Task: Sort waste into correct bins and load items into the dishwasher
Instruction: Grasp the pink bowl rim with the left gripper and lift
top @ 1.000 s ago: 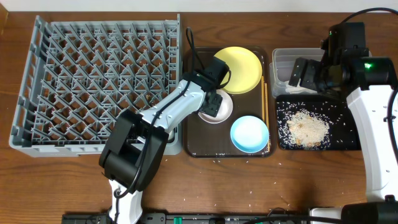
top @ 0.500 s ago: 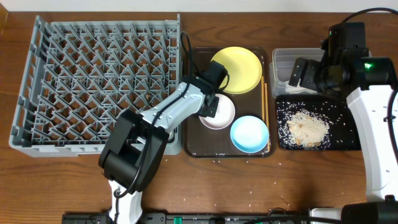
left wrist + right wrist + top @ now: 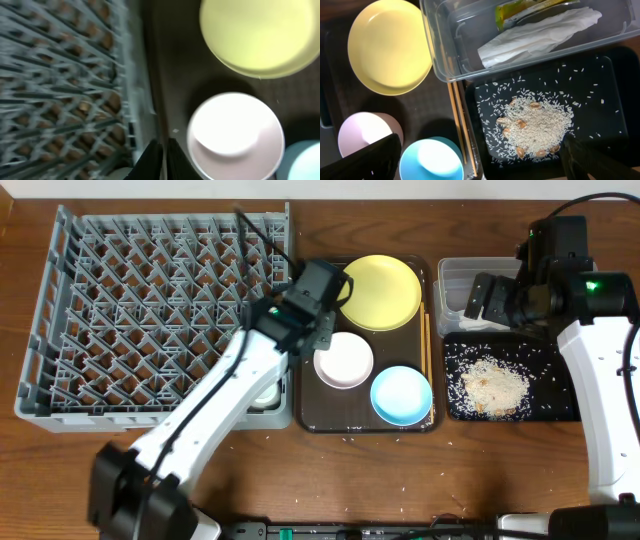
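On the brown tray (image 3: 305, 412) lie the white bowl (image 3: 343, 360) (image 3: 235, 135), the yellow plate (image 3: 380, 292) (image 3: 257, 35) and the light blue dish (image 3: 401, 395). The chopsticks (image 3: 427, 350) (image 3: 456, 120) rest along the tray's right edge. My left gripper (image 3: 322, 340) (image 3: 164, 147) hangs just left of the bowl, shut, with nothing visible between its fingers. My right gripper (image 3: 480, 302) (image 3: 485, 165) stays open above the clear tub (image 3: 458, 278), which holds the wrapper (image 3: 530, 7) and napkin (image 3: 535, 35). Rice scraps (image 3: 495, 388) (image 3: 535, 122) fill the black tray (image 3: 562, 408).
The grey dish rack (image 3: 150, 320) takes up the left side, its right wall close to the brown tray. A small white object (image 3: 265, 395) sits in the rack's near right corner, half under my left arm. The table's front is bare.
My left gripper closed at the white bowl's rim, then rose and shifted up-left without it. The bowl slid slightly and stays on the brown tray. The right arm has not moved.
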Available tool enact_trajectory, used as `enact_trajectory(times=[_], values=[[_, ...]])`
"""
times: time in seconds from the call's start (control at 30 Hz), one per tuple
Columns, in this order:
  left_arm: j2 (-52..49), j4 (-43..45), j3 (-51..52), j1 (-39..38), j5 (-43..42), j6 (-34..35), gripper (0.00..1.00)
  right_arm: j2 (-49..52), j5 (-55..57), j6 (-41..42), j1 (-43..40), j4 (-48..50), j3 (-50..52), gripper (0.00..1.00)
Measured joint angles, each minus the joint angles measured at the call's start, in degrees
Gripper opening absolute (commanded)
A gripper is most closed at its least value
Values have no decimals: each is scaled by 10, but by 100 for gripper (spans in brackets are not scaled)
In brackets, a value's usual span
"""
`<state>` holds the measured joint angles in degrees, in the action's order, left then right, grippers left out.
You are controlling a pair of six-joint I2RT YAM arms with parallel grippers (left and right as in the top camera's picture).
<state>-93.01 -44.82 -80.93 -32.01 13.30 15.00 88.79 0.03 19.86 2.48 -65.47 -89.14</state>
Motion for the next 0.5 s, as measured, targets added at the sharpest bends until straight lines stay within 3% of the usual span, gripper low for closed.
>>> enact_trajectory(times=[0.07, 0.17, 0.3, 0.5], values=[[8, -4, 0, 0, 17, 0, 17, 0, 0, 0, 0, 0, 0, 99], [2, -8, 0, 1, 4, 2, 42, 0, 0, 0, 0, 0, 0, 99], [-27, -2, 0, 1, -48, -15, 52, 0, 0, 0, 0, 0, 0, 99], [-114, 7, 0, 1, -106, -53, 57, 0, 0, 0, 0, 0, 0, 99]])
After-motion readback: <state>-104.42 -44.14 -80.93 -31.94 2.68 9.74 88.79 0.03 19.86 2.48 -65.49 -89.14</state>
